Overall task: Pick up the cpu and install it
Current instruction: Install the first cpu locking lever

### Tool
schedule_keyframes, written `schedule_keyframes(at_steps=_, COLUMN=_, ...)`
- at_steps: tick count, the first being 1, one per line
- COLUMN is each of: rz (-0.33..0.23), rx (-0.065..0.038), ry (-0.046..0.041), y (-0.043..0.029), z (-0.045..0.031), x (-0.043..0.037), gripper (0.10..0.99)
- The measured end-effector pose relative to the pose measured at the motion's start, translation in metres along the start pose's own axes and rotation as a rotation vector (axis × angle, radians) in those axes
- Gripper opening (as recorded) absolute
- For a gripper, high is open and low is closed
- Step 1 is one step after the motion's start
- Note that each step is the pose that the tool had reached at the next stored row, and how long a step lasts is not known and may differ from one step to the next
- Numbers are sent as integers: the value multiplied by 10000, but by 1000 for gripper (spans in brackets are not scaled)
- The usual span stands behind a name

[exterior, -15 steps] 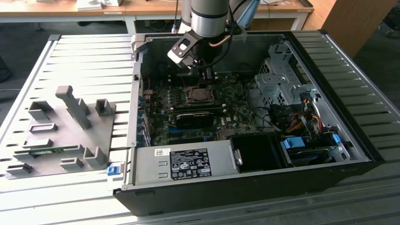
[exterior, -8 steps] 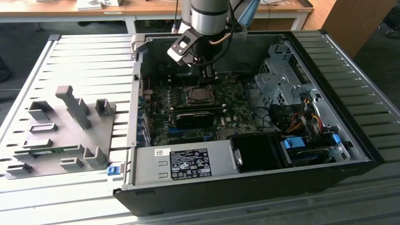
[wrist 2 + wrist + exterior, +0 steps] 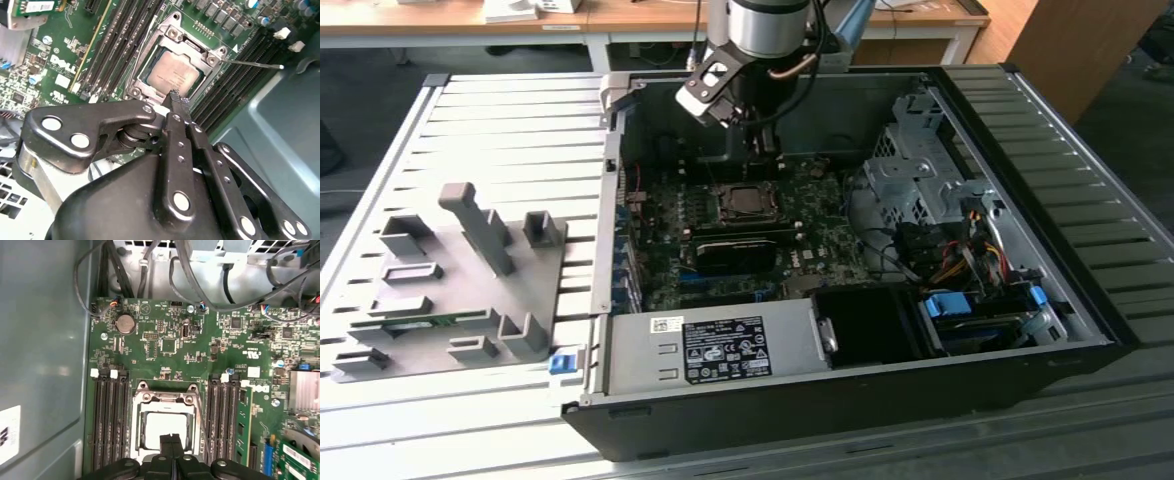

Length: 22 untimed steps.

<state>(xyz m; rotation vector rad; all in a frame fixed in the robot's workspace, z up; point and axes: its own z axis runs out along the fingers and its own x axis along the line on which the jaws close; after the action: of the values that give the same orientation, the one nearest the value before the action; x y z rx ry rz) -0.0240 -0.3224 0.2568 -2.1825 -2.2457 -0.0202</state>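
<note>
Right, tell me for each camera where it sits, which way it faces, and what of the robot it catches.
Exterior view: off the arm, looking down at the open computer case and grey tray; the arm reaches in over the motherboard.
First wrist view: on the arm, looking down at the motherboard; the gripper is shut above the cpu.
Second wrist view: on the arm, looking obliquely past the gripper linkage.
Shared: both wrist views show the cpu lying in the socket.

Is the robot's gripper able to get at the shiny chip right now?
Probably yes. The gripper hangs just above the chip, which sits in its socket on the green board, and nothing lies between them.
</note>
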Motion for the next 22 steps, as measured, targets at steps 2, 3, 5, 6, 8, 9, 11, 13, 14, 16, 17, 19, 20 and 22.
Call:
schedule_keyframes(at_steps=2, rz=1, rx=1, ry=-1, y=0, z=-61, x=1, gripper=106)
schedule_keyframes(at_steps=3, rz=0, rx=1, ry=-1, y=0, z=-91, x=1, gripper=106)
schedule_keyframes(at_steps=5, rz=0, rx=2, ry=-1, y=0, z=-133, x=2, gripper=106)
schedule_keyframes(at_steps=6, rz=0, rx=0, ry=2, y=0, z=-133, x=2, gripper=106)
schedule_keyframes(at_steps=8, rz=-19, rx=-1, ry=4, y=0, z=-133, x=2, gripper=106)
schedule_keyframes(at_steps=9, rz=-118, rx=1, ry=4, y=-1, z=-133, x=2, gripper=106)
schedule_keyframes(at_steps=11, rz=-471, rx=9, ry=3, y=-2, z=-134, x=2, gripper=106)
schedule_keyframes(at_steps=13, rz=-829, rx=15, ry=2, y=-2, z=-134, x=2, gripper=106)
schedule_keyframes(at_steps=14, rz=-1001, rx=18, ry=2, y=-2, z=-134, x=2, gripper=106)
schedule_keyframes(at_steps=16, rz=-1274, rx=21, ry=4, y=-2, z=-133, x=2, gripper=106)
schedule_keyframes(at_steps=17, rz=-1363, rx=23, ry=4, y=-2, z=-133, x=2, gripper=106)
schedule_keyframes(at_steps=19, rz=-1563, rx=26, ry=5, y=-2, z=-133, x=2, gripper=106)
schedule_keyframes(at_steps=20, rz=-1680, rx=28, ry=5, y=-2, z=-133, x=2, gripper=106)
schedule_keyframes(at_steps=22, rz=-1978, rx=33, ry=6, y=-2, z=-132, x=2, gripper=106)
